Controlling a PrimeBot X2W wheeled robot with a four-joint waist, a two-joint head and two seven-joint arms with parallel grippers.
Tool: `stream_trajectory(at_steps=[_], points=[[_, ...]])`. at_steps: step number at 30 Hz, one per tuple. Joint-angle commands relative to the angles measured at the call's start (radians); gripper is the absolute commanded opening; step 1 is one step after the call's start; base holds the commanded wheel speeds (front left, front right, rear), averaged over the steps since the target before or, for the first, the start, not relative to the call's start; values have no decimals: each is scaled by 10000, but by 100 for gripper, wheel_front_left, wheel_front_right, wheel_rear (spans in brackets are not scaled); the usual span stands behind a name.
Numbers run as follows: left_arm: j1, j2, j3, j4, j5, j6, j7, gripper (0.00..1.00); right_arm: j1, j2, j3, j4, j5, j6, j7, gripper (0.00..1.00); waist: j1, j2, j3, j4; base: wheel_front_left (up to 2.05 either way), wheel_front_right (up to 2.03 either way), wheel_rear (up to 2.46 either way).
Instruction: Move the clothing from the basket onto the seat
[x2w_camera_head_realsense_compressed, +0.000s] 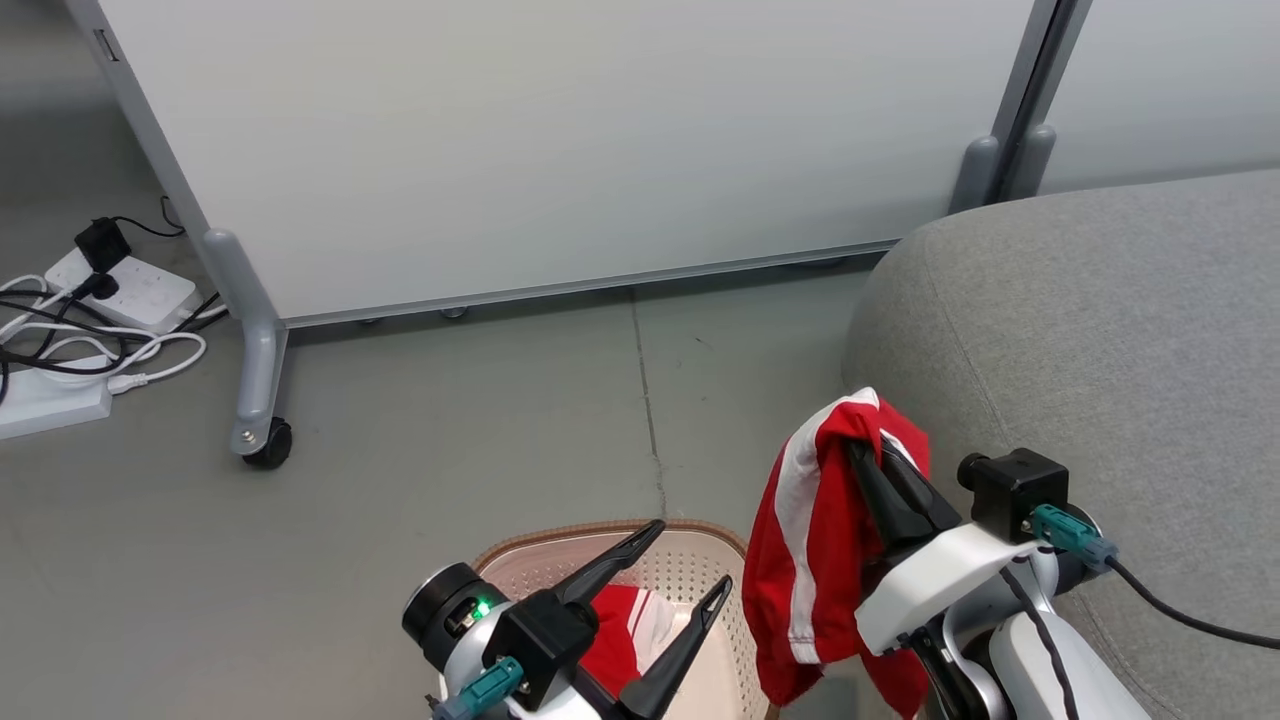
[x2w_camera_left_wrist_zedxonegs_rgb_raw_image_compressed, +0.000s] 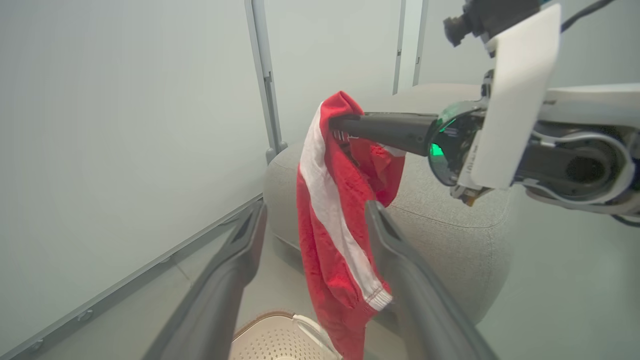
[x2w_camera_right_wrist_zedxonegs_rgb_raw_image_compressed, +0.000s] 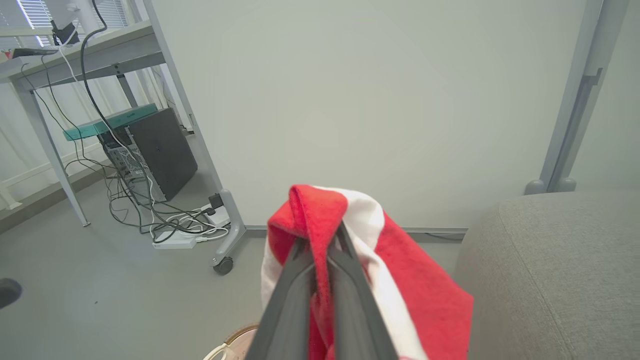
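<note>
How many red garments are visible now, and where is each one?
2. The hanging garment is clamped in the right gripper, near the sofa edge. The second garment lies in the basket. More may be hidden in the basket, which is partly out of view.

A bright red garment (x2w_camera_head_realsense_compressed: 815, 540) with one broad white stripe and a white-edged hem hangs at five o'clock. At six o'clock, a cream-white perforated basket (x2w_camera_head_realsense_compressed: 675, 570) with a brown rim holds more red-and-white cloth (x2w_camera_head_realsense_compressed: 625, 620). A plain mid-grey sofa (x2w_camera_head_realsense_compressed: 1100, 330) lies at three o'clock. The floor (x2w_camera_head_realsense_compressed: 450, 480) is dull grey, the partition (x2w_camera_head_realsense_compressed: 550, 150) pale grey-white; white power strips (x2w_camera_head_realsense_compressed: 130, 290) with black and white cables (x2w_camera_head_realsense_compressed: 60, 340) sit at nine o'clock.
</note>
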Motion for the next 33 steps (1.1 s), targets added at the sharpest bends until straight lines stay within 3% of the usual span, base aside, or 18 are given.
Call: stream_trajectory(at_steps=[1,7,23,33], points=[[-124,24,12,4,18,11,-42,100,89,-38,-7,-33,48,19,-12,0,0,0,44,-101,0,0,0],[-252,78,-37,-142,80,94,-12,100,-28,-35,-56,-166,-14,19,11,0,0,0,308,-827,0,0,0],[-384,248,-252,-409,71,210,192,100,-171,-28,-346,-474,-8,19,-364,0,0,0,996,-3589,0,0,0],[-793,350,-376,-657,208,208,455,100,-1044,-28,-847,-660,281,19,-781,0,0,0,1571,-4212,0,0,0]])
